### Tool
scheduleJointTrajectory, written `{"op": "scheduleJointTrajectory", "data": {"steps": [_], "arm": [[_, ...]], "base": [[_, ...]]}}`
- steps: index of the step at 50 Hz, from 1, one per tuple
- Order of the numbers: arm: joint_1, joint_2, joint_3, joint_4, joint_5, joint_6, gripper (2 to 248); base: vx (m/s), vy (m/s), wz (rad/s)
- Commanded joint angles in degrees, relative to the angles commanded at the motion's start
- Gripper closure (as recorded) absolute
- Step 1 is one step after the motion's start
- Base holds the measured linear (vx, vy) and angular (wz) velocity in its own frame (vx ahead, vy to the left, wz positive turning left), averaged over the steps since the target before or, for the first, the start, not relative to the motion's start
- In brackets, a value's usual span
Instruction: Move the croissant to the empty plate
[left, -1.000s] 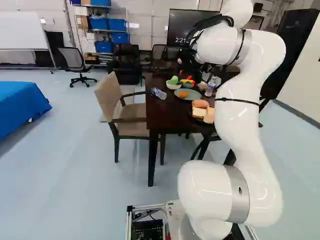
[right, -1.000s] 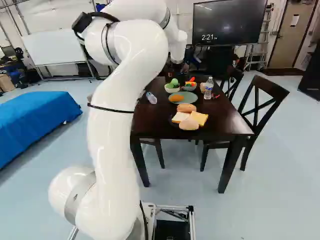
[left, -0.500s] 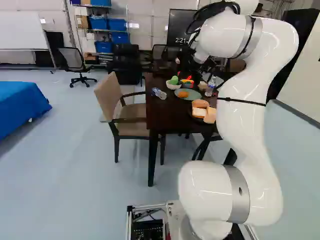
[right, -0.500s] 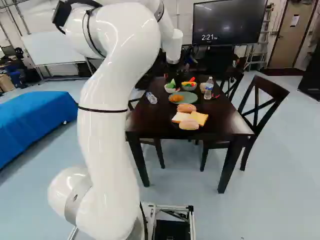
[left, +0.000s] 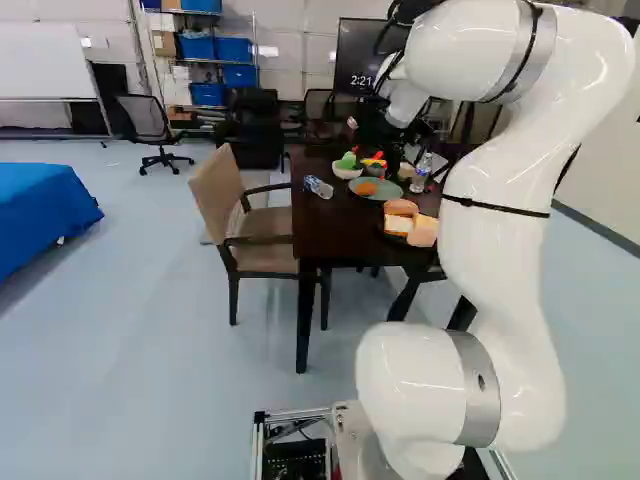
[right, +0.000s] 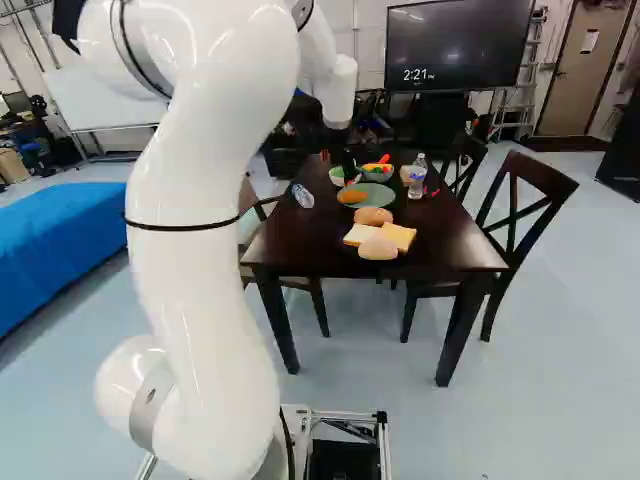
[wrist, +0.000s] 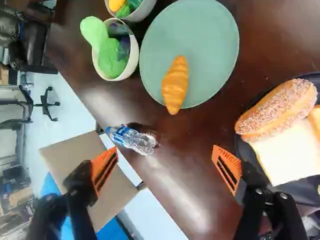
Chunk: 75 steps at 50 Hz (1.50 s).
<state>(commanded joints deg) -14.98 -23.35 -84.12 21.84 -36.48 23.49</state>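
In the right base view the gripper (right: 349, 164) hangs as a dark shape by the green plate's left side. The wrist view shows the gripper (wrist: 165, 159) with orange-padded fingers wide apart, nothing between them. Ahead of them the orange-brown croissant (wrist: 175, 85) lies on the green plate (wrist: 215, 55), close to its rim. A dark plate (wrist: 246, 153) beside one finger holds a seeded roll (wrist: 277, 109) and bread slices (wrist: 285, 150). Both plates with food also show in the right base view.
A clear bottle (wrist: 132, 139) lies on the table between gripper and bowls. A bowl of green items (wrist: 131, 62) stands against the green plate's side, another bowl (wrist: 142, 11) beyond. An upright bottle (right: 417, 177) stands right of the plate. Chairs flank the table (right: 450, 240).
The arm has swung and its wrist has moved across at the same height, bringing the gripper near the green plate in the right base view. Base, plates and food are where they were.
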Motion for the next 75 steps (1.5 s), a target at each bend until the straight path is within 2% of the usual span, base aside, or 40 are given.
{"op": "scheduleJointTrajectory", "data": {"steps": [27,75], "arm": [[0.7,6.8,8.4,-7.1,0.4,0.0,3],[7.6,16.3,19.3,-21.3,8.9,0.0,3]], "base": [[0.0,0.0,0.0],[0.0,0.0,0.0]]}}
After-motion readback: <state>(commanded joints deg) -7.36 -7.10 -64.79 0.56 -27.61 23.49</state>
